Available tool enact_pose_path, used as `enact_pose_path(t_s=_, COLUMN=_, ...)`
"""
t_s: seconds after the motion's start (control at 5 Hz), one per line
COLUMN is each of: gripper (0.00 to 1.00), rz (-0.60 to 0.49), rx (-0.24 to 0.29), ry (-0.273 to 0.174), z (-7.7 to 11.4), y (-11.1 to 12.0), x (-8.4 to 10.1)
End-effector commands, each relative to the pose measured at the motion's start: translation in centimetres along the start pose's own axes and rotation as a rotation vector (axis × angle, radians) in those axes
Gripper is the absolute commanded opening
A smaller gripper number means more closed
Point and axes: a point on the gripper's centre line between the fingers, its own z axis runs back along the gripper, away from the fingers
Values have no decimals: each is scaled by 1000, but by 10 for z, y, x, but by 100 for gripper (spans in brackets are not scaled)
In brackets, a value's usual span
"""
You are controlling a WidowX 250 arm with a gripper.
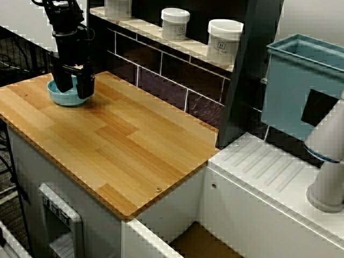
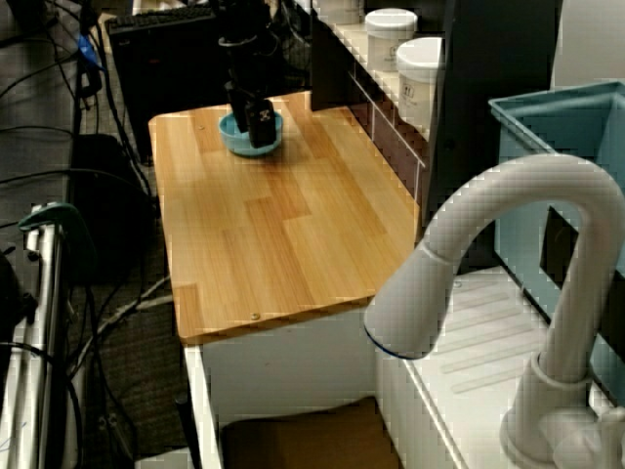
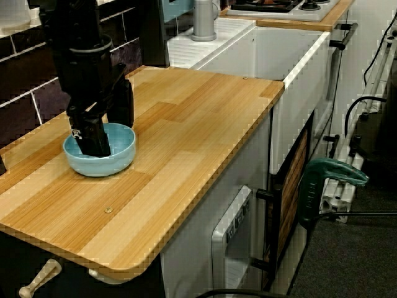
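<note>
One finger (image 3: 93,138) of the gripper (image 3: 107,127) reaches inside the blue bowl (image 3: 102,164) and the other stays outside its rim, jaws apart. The bowl sits directly beneath on the wooden counter (image 3: 186,143). The grasp looks lined up but not yet closed.

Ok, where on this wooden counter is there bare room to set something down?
The wooden countertop is bare from the light blue bowl to its edge beside the white ribbed drainboard. It is crowded at the bowl's corner, where the black gripper straddles the rim, and along the ledge of white lidded jars.
</note>
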Motion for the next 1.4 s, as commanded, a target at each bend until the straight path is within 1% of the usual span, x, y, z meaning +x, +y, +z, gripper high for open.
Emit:
enact_pose_path(t_s=0.0, gripper=100, rz=33, rx=2, ry=-52, z=20, y=28, x=8)
enact_pose_path(t_s=0.2, gripper=100, rz=41, rx=-22, ry=-36, z=30, y=24, x=9)
enact_pose_path(t_s=0.4, gripper=100, rz=54, rx=-53, ry=-34, z=44, y=22, x=11)
enact_pose_path(t_s=0.6, gripper=100, rz=60, rx=-70, ry=-41, z=57, y=24, x=14)
enact_pose_path(t_s=0.8, gripper=100, rz=50, rx=-60, ry=-18, z=58, y=38, x=20)
enact_pose_path(t_s=1.0, gripper=100, rz=32, rx=-43, ry=-15, z=57, y=51, x=20)
enact_pose_path(t_s=1.2, gripper=100, rz=-12, rx=-13, ry=6, z=57, y=87, x=4)
